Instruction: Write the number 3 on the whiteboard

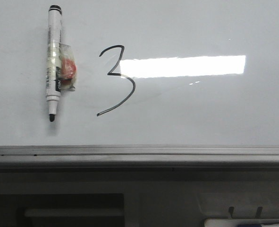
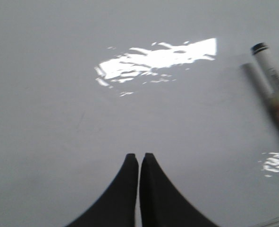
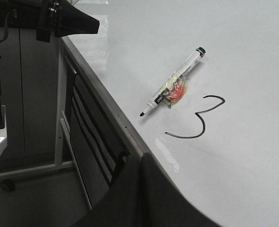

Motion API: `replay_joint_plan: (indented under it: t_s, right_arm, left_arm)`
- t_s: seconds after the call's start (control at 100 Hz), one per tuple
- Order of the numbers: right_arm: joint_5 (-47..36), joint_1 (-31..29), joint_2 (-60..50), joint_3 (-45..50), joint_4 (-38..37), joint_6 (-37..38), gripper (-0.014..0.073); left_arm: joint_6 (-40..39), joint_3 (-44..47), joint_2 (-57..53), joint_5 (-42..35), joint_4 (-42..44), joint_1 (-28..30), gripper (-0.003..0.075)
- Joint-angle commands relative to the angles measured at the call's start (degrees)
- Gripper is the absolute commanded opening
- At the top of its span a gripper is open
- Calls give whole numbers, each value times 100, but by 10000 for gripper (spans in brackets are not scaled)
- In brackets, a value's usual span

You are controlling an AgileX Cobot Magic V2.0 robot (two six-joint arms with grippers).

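The number 3 (image 1: 115, 79) sits left of centre on the whiteboard (image 1: 200, 118), beside an uncapped marker (image 1: 53, 61) at upper left. Left gripper (image 2: 139, 161): fingers pressed together, empty. Right gripper (image 3: 140, 163): likewise pressed together, empty.

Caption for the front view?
Finished number 3 on the whiteboard, uncapped marker lying left of it.

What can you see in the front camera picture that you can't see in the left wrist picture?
Only the front view shows the number 3 drawn in black, the red thing taped to the marker, and the grey frame along the board's edge. Only the left wrist view shows the left gripper, its dark jaws closed together with nothing between them. Both show the whiteboard, the marker lying on it, and bright light glare.
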Motion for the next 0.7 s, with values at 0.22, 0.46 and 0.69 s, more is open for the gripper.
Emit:
replay_joint_plan:
  t_s: [0.22, 0.46, 0.69]
  right_arm:
    - [-428, -15, 23, -157, 0, 11, -49]
    - [-428, -15, 23, -157, 0, 11, -49]
    - [-428, -15, 23, -157, 0, 11, -49]
  left_arm:
    - [-822, 657, -809, -397, 384, 1147, -20]
    - [-1552, 813, -916, 777, 726, 1185, -20]
    - [-1552, 802, -916, 703, 726, 1185, -20]
